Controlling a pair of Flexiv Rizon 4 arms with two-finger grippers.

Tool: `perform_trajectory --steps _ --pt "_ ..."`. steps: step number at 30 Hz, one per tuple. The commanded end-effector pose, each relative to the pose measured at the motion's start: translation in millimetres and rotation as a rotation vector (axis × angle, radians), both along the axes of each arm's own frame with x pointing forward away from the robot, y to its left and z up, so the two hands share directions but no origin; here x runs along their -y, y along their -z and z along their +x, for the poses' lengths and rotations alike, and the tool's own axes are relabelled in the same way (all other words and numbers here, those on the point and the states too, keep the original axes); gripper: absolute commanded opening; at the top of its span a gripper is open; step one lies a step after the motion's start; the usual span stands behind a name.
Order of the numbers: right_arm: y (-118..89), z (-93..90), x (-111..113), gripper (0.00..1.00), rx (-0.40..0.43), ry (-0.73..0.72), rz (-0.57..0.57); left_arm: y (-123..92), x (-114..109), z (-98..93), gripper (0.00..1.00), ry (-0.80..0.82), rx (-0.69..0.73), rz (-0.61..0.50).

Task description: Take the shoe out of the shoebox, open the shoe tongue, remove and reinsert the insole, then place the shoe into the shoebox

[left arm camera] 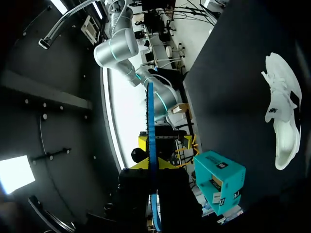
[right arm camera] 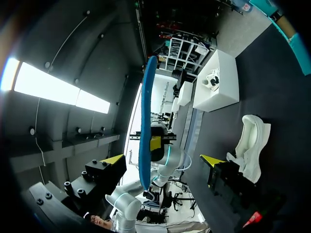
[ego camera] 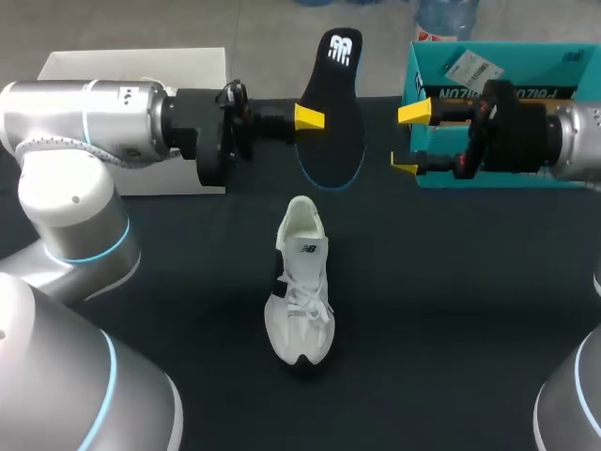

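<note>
The insole (ego camera: 335, 94), long axis directed away from the robot, is clamped edgewise in the level left gripper (left arm camera: 152, 164) beyond the shoe (ego camera: 300, 291), which is laid toe-nearest on the bench (ego camera: 451, 310), while the right gripper (ego camera: 410, 141) is held open alongside.

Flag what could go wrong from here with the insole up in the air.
The left end effector pinches the insole by one edge, so it might slip or twist. The open right end effector sits close beside it; closing in could knock the insole loose. The shoe stands unheld and may slide during reinsertion.
</note>
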State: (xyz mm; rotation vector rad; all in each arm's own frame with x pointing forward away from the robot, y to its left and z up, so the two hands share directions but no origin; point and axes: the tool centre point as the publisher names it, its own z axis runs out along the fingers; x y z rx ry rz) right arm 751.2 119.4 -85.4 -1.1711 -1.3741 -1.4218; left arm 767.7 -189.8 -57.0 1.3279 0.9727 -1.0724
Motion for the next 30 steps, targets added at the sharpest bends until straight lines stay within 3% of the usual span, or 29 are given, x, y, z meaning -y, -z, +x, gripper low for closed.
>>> perform_trajectory --steps 1,16,17,19,21,23,30 --pt "-0.2 4.3 -7.6 1.00 -0.001 -0.010 -0.005 1.0 4.0 3.4 0.00 -0.009 0.133 0.012" --pt "-6.9 7.2 -24.0 0.99 0.039 0.013 -0.071 2.3 17.8 6.6 0.00 -0.022 0.085 0.006" --pt "-7.6 7.9 -24.9 0.91 0.042 0.014 -0.073 2.3 18.7 6.8 0.00 -0.026 0.085 0.005" --pt "-9.7 9.1 -27.0 0.66 0.050 0.014 -0.075 2.6 20.5 7.2 0.00 -0.037 0.087 0.007" --pt "-11.6 10.0 -28.5 0.55 0.057 0.013 -0.079 3.3 22.2 8.1 0.00 -0.042 0.085 0.011" --pt "-13.1 10.7 -29.9 0.49 0.061 0.011 -0.081 3.9 23.6 8.3 0.00 -0.044 0.084 0.012" --pt "-14.7 14.4 -33.9 0.44 0.069 -0.001 -0.084 4.9 28.7 6.6 0.00 -0.050 0.081 0.012"
